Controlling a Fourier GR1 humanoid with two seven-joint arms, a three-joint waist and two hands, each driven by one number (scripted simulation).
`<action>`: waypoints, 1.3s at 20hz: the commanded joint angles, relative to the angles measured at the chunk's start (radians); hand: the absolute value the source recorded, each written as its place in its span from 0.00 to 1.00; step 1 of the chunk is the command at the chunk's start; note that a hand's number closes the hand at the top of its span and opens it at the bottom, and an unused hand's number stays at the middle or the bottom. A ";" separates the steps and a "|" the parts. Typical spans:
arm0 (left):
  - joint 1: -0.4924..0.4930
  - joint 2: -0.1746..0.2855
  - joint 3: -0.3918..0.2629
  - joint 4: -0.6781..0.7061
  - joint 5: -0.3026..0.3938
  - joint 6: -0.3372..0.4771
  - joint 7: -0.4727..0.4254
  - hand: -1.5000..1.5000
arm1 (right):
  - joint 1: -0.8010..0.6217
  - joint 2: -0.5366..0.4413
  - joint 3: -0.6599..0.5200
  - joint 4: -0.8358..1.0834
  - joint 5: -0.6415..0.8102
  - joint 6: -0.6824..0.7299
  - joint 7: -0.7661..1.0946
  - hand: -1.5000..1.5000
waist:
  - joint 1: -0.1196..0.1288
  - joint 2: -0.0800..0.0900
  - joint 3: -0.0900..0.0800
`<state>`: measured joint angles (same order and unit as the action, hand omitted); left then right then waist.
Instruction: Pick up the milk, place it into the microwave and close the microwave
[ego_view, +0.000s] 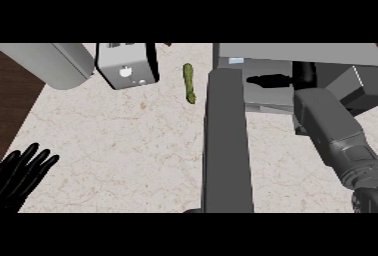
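Milk partly visible; right hand (303, 77) reaches inside microwave (295, 50), grip cannot be told; door (227, 140) open, closing not yet done; left hand (26, 167) open, empty.

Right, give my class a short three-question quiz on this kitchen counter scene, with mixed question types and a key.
1. True or false: the door of the microwave is shut.
2. Where is the left robot hand? A. Open, at the view's lower left edge. B. Flat on the door. C. Inside the microwave.
3. Fill in: the long thin thing lying on the counter left of the door is ____ in colour.
Key: 1 false, the door stands open. 2 A. 3 green.
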<state>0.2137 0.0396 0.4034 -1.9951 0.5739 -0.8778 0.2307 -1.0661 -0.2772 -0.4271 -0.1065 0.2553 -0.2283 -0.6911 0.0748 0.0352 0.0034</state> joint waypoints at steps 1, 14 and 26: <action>0.002 -0.033 -0.089 0.004 -0.044 -0.041 0.021 0.00 | 0.036 0.032 -0.022 -0.004 -0.035 0.158 -0.052 0.00 | -0.030 -0.013 0.000; -0.056 -0.039 -0.192 0.207 -0.398 -0.094 -0.210 0.00 | 0.265 0.205 -0.027 -0.057 -0.107 0.377 -0.198 0.00 | -0.087 -0.040 -0.005; -0.180 -0.040 -0.394 0.327 -0.622 0.117 -0.324 1.00 | 0.654 0.233 0.076 -0.229 -0.067 0.354 -0.299 0.00 | -0.137 -0.051 -0.008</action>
<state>0.0908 0.0003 0.0730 -1.7334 0.0427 -0.8361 -0.0522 -0.5204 -0.0622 -0.3777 -0.2801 0.1780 0.1398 -0.9413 -0.0478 -0.0146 -0.0036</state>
